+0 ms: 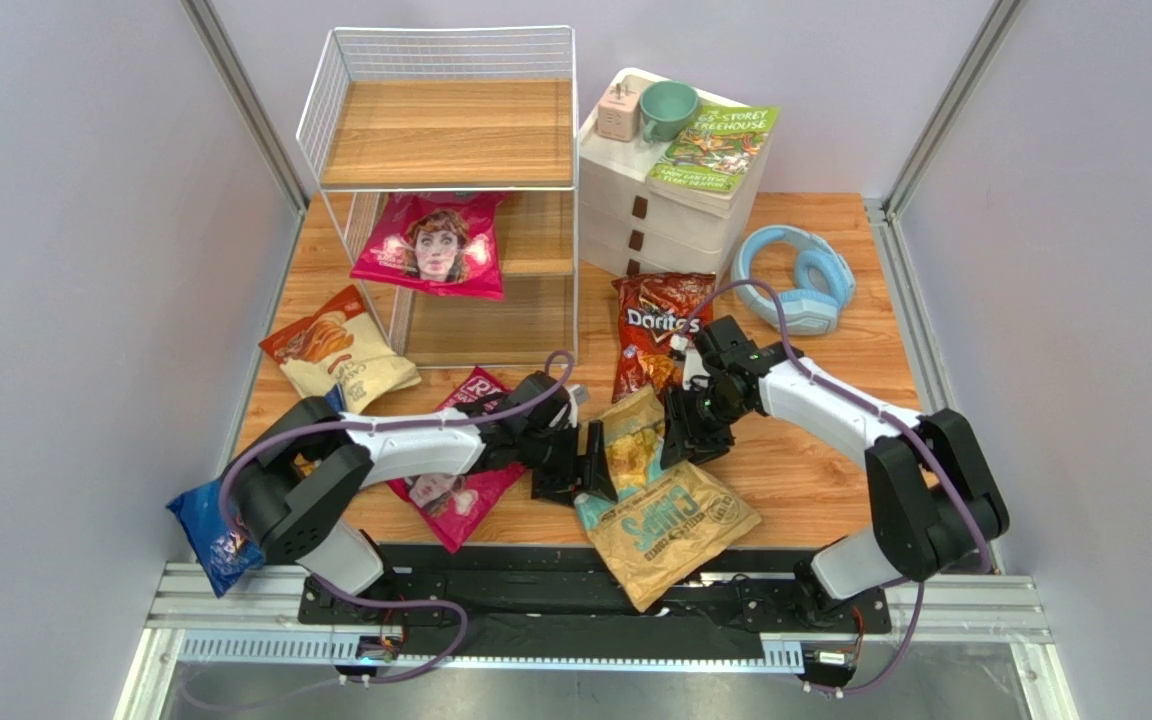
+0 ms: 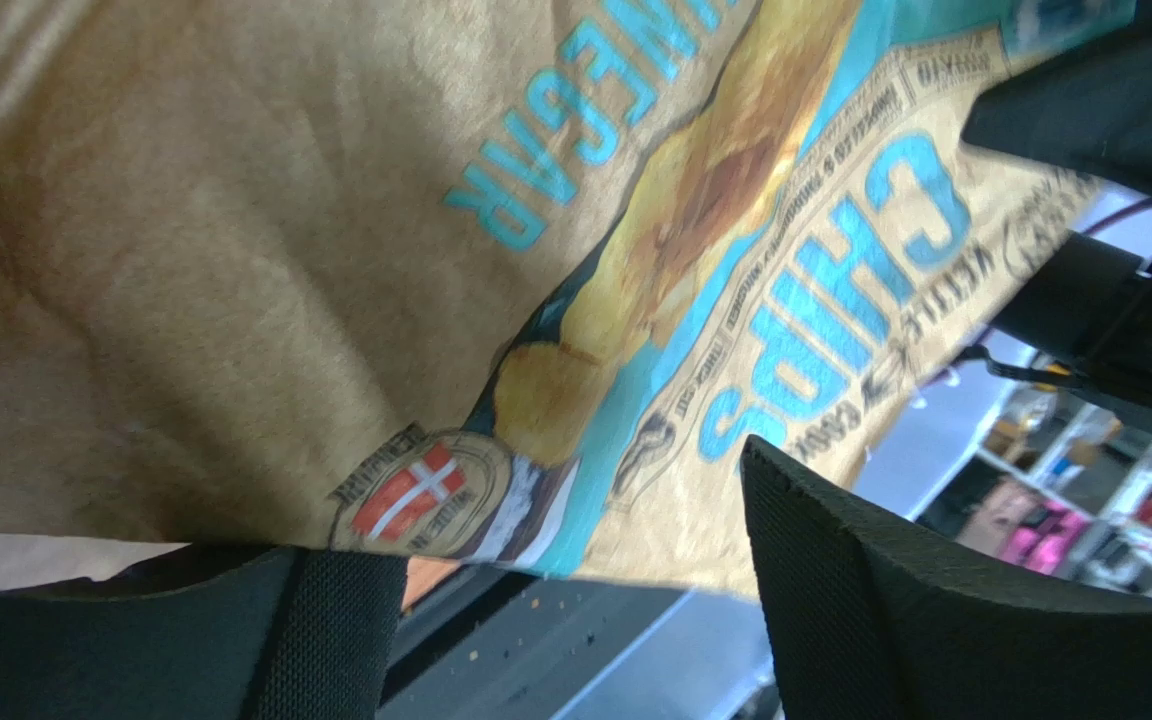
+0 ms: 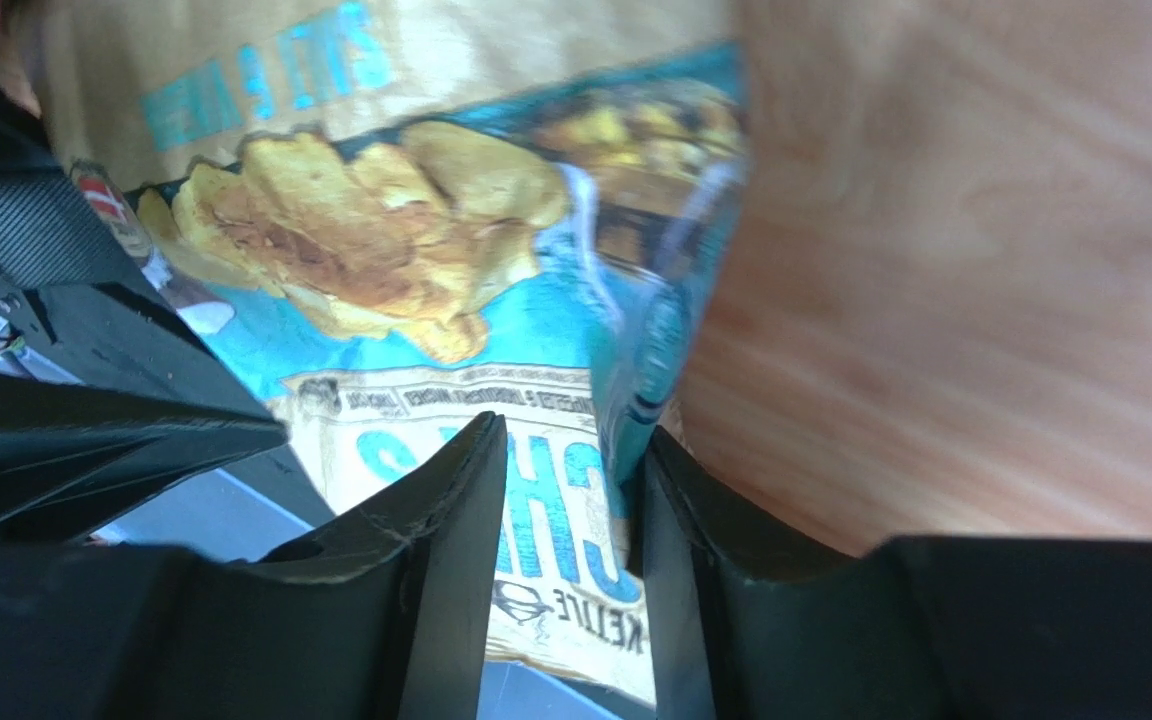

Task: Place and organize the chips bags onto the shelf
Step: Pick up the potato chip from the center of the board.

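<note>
The tan-and-teal "CHIPS" bag (image 1: pixel 668 518) lies at the table's front edge, partly over the base rail. My right gripper (image 1: pixel 683 428) is closed to a narrow gap on the bag's teal side edge (image 3: pixel 642 375); the fold lies against its right finger, not nipped. My left gripper (image 1: pixel 575 462) is open at the bag's left side, and the bag's lower edge (image 2: pixel 597 495) hangs between its wide-apart fingers (image 2: pixel 898 600). One magenta bag (image 1: pixel 432 243) lies on the shelf's (image 1: pixel 447 135) middle tier. Another magenta bag (image 1: pixel 455 492) lies under my left arm.
Red Doritos (image 1: pixel 657 330) lies behind my right gripper. The orange-and-cream bag (image 1: pixel 339 348) lies left of the shelf. Blue Doritos (image 1: pixel 211 533) hangs off the front left corner. The white drawer unit (image 1: pixel 672 203) carries a green book (image 1: pixel 714 146) and a cup (image 1: pixel 669 108). Blue headphones (image 1: pixel 796 282) lie to its right.
</note>
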